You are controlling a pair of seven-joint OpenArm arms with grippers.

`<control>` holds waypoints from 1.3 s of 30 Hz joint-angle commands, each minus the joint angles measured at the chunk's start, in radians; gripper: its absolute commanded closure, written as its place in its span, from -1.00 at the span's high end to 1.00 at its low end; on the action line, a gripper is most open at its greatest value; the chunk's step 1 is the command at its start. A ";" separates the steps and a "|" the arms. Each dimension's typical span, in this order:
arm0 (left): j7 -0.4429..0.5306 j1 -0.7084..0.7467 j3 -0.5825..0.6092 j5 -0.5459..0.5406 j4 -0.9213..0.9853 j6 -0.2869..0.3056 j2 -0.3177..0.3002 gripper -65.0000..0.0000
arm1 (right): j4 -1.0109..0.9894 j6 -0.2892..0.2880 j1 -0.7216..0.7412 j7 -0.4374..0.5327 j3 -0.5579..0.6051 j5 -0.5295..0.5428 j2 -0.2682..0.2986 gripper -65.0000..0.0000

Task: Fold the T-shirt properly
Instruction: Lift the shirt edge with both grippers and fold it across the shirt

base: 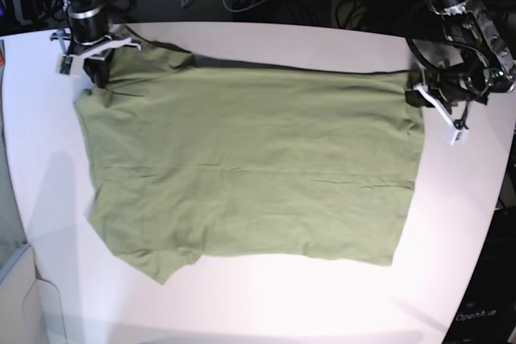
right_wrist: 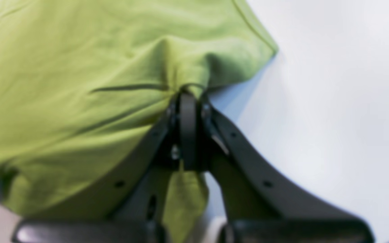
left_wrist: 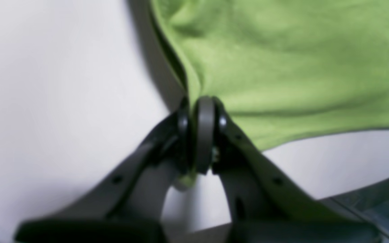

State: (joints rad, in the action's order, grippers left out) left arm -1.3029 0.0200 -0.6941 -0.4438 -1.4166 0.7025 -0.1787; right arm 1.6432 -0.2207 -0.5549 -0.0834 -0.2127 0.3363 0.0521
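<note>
T-shirt (base: pixel 250 167) count: one, spread nearly flat on the white table (base: pixel 266 296), far edge lifted at both ends. Grippers: two. Left gripper (left_wrist: pixel 199 101) is clamped on the hem corner; right gripper (right_wrist: pixel 189 92) is clamped on bunched cloth near the sleeve. Handling judgement: soft, light, limp fabric that sags between hold points and wrinkles readily. Hold at far-edge corners, keep the span taut, and carry both ends together.
</note>
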 commanded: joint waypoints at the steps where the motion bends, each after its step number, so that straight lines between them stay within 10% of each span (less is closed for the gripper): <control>1: 0.004 -0.022 0.000 -0.002 -0.013 -0.004 -0.011 -0.96 | 0.021 -0.010 0.005 0.007 -0.009 0.007 0.007 -0.98; 33: -0.051 -0.119 0.095 -0.002 -0.203 -0.004 -0.061 -0.96 | 0.108 -0.006 0.227 -0.237 -0.006 -0.069 0.027 -0.98; 39: -0.050 -0.176 0.210 0.010 -0.204 -0.166 -0.084 -0.96 | 0.099 -0.006 0.267 -0.241 -0.004 -0.087 0.030 -0.99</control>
State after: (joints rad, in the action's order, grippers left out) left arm -1.3666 -0.1291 -0.4816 -0.4290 -1.6032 0.5358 -0.2375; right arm 1.7275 -0.2180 -0.3012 -0.3531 -0.2153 0.2424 0.0715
